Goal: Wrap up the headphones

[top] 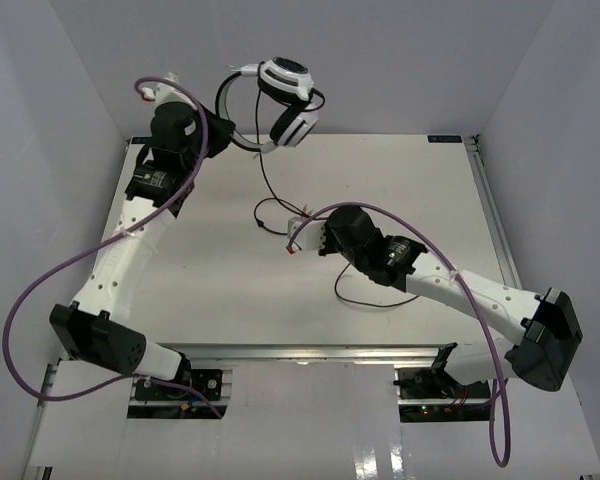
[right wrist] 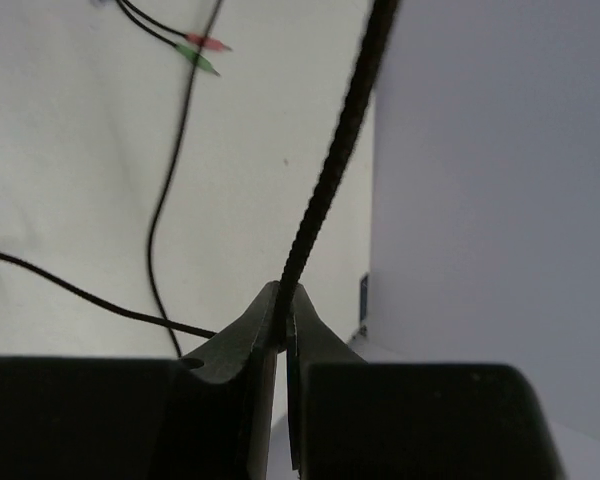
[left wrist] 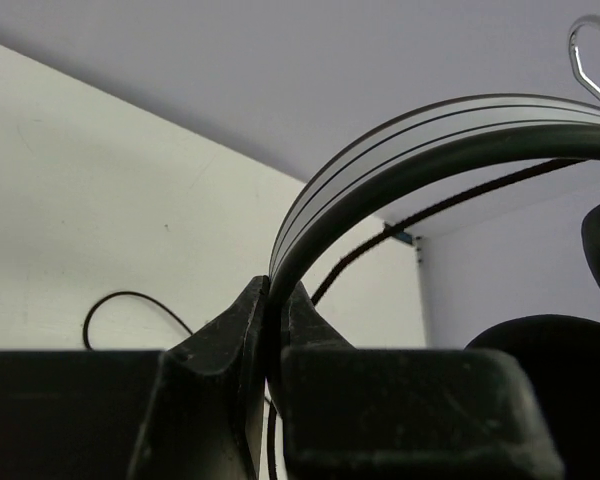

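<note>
Three plain grey walls (top: 380,60) are boxing in the white bench (top: 230,300). Its matte top is throwing little glare, so the thin black lead is standing out well against it. I am holding the headphones (top: 290,100) up off the bench above the middle of its far edge, with my left end effector (left wrist: 277,290) clamped on the thin headband (left wrist: 400,140). I judge this is letting the earcups hang free so the lead can go round them. My right end effector (right wrist: 283,300) is pinching the cable (right wrist: 330,170) above the bench's middle as it hangs in a loose curve from the headphones. Slack is lying in loops toward the near edge, and the red and green plugs (right wrist: 205,55) are resting loose on the bench.
</note>
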`<move>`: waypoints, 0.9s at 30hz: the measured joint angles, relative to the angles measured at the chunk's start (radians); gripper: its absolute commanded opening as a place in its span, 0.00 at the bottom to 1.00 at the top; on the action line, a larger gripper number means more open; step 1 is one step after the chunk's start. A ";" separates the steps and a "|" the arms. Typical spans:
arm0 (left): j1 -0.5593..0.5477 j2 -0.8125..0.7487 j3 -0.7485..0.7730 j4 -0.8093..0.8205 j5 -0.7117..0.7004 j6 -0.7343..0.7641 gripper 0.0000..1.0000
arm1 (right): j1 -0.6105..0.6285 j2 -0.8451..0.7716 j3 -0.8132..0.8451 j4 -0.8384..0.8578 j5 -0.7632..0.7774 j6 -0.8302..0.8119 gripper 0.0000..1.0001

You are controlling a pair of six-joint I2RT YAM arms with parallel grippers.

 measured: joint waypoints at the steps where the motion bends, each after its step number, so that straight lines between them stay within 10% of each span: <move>1: -0.028 0.022 0.000 0.001 -0.031 0.028 0.00 | -0.007 0.002 0.011 0.000 0.028 -0.020 0.08; 13: -0.213 0.157 -0.227 0.015 -0.238 0.239 0.00 | -0.084 -0.011 0.217 0.058 0.147 -0.117 0.08; 27: -0.284 0.063 -0.424 0.108 -0.166 0.310 0.00 | -0.193 -0.010 0.285 0.012 -0.062 -0.050 0.08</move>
